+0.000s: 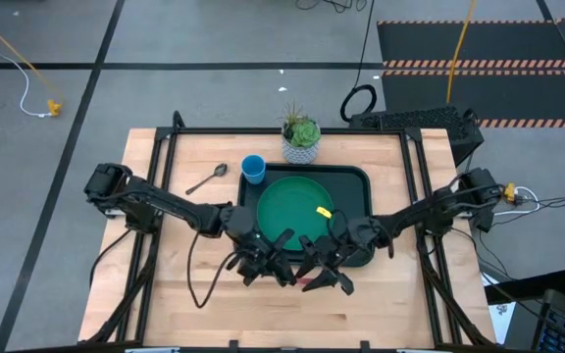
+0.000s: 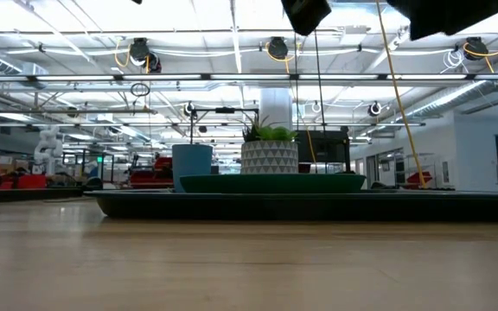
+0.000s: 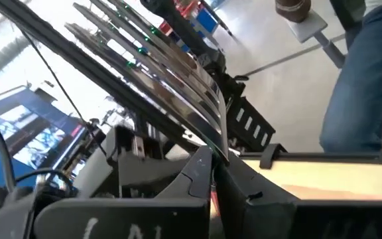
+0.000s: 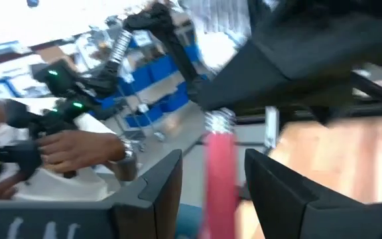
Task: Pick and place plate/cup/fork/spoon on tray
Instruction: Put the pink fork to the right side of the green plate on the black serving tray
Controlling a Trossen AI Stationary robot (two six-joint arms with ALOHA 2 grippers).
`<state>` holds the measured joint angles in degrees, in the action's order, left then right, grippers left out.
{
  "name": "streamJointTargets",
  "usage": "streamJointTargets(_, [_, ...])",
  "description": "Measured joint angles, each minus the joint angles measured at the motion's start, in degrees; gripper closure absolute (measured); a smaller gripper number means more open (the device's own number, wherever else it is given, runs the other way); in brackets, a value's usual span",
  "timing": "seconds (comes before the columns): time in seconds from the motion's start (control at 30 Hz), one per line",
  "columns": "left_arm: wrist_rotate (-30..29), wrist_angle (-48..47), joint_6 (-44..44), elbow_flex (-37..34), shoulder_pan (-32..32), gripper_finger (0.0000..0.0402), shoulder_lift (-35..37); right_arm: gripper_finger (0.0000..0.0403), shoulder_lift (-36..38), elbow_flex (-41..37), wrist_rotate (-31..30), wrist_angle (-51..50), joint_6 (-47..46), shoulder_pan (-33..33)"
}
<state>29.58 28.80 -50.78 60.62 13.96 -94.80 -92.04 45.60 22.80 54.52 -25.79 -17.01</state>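
The fork, with a red handle and a silvery neck, is held above the table's near middle, just in front of the tray; it also shows in the high view. My left gripper is shut on it. My right gripper is open, with one finger on each side of the red handle and a gap on both sides. The green plate lies flat in the dark tray. The blue cup stands in the tray's far left corner. The silver spoon lies on the table left of the cup. My left gripper pinches the fork between its two fingers; a thin red strip shows between the shut fingertips. In the right wrist view the fork's silvery neck runs up to the dark body of this gripper. The fork is lifted clear of the table.
A potted plant in a white patterned pot stands at the tray's far edge. A small yellow tag hangs on my right gripper's cable, above the plate. A person's hand shows beyond the table. Bare wood lies near and left of the tray.
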Motion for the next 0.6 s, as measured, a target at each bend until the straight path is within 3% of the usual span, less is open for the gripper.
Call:
streamJointTargets(0.23, [2.4, -3.73, 0.59, 0.0, -0.66, 0.0392, 0.0, 0.0279, -3.98, 0.0, 4.28, 5.66, -2.92, 1.69])
streamJointTargets(0.5, [2.39, -4.73, 0.8, 0.0, -0.71, 0.0385, 0.0, 0.036, -4.38, 0.0, 4.44, 5.61, -2.14, 2.07])
streamJointTargets(0.6, [2.35, -4.71, 0.12, 0.0, -0.69, 0.0392, 0.0, 0.0371, -4.36, 0.0, 4.44, 5.63, -1.59, 2.07])
